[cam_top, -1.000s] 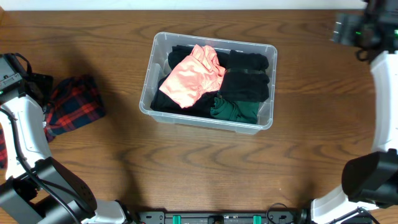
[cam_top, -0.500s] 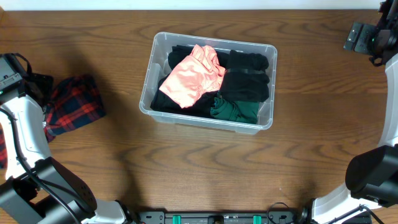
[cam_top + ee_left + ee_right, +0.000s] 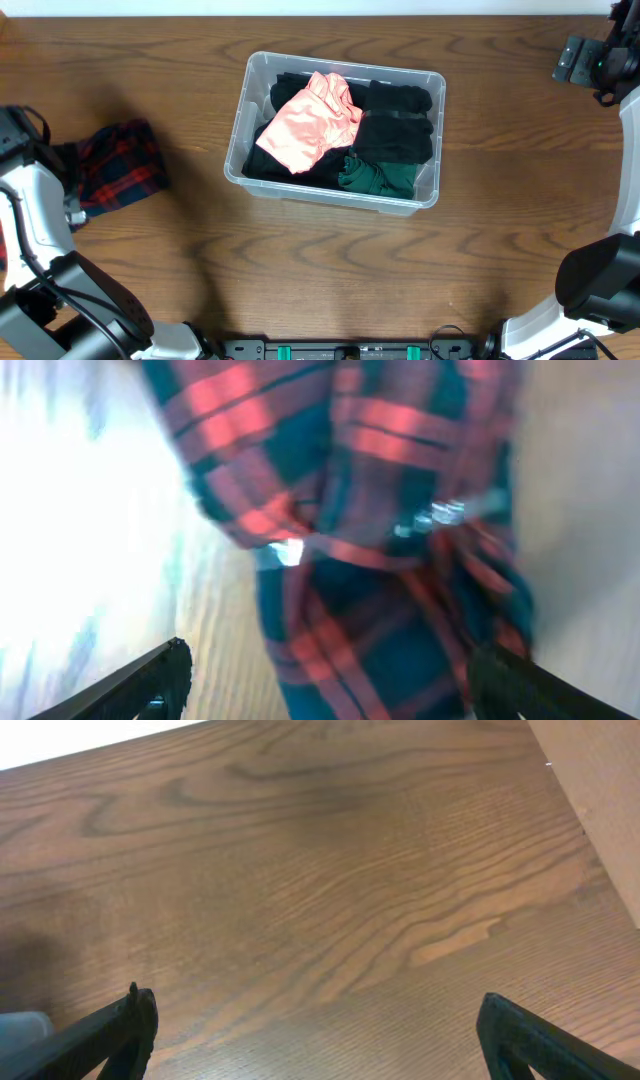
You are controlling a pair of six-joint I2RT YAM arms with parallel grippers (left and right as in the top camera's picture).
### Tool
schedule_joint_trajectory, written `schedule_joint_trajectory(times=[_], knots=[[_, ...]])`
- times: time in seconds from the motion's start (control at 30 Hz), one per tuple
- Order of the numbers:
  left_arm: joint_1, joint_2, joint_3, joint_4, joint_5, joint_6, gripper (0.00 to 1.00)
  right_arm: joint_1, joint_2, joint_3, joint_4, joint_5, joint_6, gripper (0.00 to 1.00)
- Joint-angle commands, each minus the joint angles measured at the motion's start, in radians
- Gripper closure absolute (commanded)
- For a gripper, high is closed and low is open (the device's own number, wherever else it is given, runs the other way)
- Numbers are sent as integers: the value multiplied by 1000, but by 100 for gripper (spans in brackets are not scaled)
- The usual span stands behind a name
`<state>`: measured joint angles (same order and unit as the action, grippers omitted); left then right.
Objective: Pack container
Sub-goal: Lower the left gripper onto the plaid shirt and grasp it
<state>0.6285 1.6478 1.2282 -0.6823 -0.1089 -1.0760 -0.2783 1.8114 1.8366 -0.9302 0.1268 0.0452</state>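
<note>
The container (image 3: pixel 330 196), a clear plastic bin, stands at the table's middle. It holds a pink garment (image 3: pixel 310 120), black garments (image 3: pixel 395 135) and a green one (image 3: pixel 378 177). A red and dark blue plaid cloth (image 3: pixel 120 165) lies crumpled on the table at the far left. My left gripper (image 3: pixel 70 172) is above the middle of the cloth. In the left wrist view its fingers stand wide apart, open, with the plaid cloth (image 3: pixel 370 560) filling the space between and ahead of them (image 3: pixel 325 690). My right gripper (image 3: pixel 585 60) hovers at the far right back, open over bare wood (image 3: pixel 320 1040).
The wooden table (image 3: pixel 330 270) stretches bare in front of the bin and to its right. A light wall or panel edge (image 3: pixel 600 790) shows at the right of the right wrist view.
My left arm has shifted a little down and in against the plaid cloth. My right gripper swung right toward the table's back corner a second ago and has held still since.
</note>
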Motion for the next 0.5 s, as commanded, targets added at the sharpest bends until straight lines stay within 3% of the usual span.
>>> schedule_joint_trajectory(times=[0.0,0.23,0.47], knots=[[23,19,-80,57,-15,-108,12,-5,8,-6,-2,-4,14,1],[32,19,-219,319,-8,-112,12,-4,8,-6,-2,-4,14,1],[32,60,-223,333,-16,-161,12,-4,8,-6,-2,-4,14,1]])
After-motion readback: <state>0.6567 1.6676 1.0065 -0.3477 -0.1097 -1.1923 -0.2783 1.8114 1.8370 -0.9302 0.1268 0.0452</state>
